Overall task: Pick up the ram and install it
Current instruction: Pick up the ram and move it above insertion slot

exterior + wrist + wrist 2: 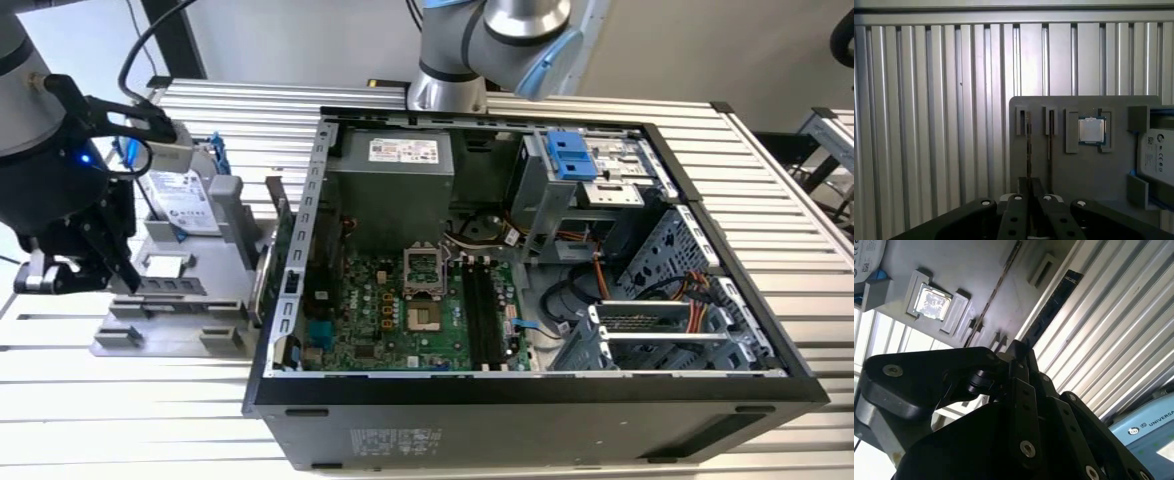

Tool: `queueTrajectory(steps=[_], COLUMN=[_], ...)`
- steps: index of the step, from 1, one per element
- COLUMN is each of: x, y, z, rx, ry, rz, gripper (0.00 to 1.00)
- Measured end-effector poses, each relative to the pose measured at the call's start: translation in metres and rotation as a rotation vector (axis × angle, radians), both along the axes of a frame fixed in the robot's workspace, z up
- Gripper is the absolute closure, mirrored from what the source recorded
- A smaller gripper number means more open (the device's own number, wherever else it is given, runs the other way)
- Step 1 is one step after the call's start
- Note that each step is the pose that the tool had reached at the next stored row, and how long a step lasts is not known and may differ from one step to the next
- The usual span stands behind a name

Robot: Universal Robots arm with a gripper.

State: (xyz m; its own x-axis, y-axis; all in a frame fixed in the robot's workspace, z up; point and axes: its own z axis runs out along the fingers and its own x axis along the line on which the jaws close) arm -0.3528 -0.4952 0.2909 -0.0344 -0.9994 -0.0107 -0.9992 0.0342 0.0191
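**A:** Where are we on the ram job?

**B:** Pick step, by my read. The computer case sits open on the ribbed surface, with the green motherboard exposed. The tool is at the exterior view's left, over the grey holder tray and well apart from the case.

**A:** And the ram?

**B:** The ram is held in the gripper, lifted clear above the tray. In the first wrist view the tool lines up right over it. In the second wrist view the ram shows side-on.

**A:** Clenched?

**B:** Yes.

**A:** What does the next move need?

**B:** Likely a carry over to the case. It's a thin board.
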Motion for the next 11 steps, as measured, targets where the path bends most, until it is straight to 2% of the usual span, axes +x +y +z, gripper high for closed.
queueTrajectory(steps=[11], x=[0.0], y=[0.0], z=[0.0225], rx=[-0.0001], ry=[0.0001], rz=[0.0], gripper=[1.0])
